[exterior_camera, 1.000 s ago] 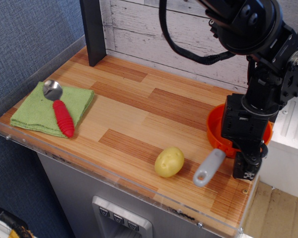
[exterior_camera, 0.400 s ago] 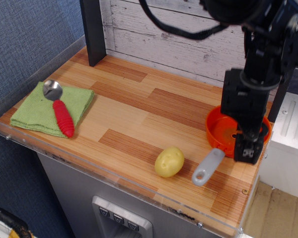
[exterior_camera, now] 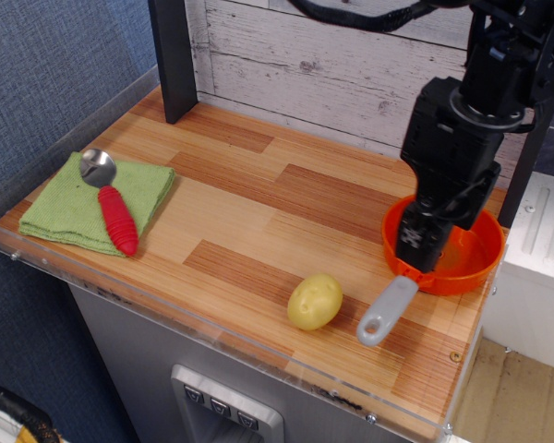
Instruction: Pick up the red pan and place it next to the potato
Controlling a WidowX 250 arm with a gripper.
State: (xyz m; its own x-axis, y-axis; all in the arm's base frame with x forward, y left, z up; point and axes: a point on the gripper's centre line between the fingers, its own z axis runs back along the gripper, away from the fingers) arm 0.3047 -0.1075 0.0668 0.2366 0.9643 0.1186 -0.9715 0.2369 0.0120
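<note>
Red pan upright, grey handle pointing front-left toward potato

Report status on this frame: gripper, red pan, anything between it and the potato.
Gripper low over the red pan, at its near rim; open or shut unclear. Pan on the table, handle toward the potato. Bare wood between them; spoon far left on the green cloth.

A wooden table with plank pattern stood before a whitewashed board wall. Blue textured wall was at left. A dark post rose behind.
</note>
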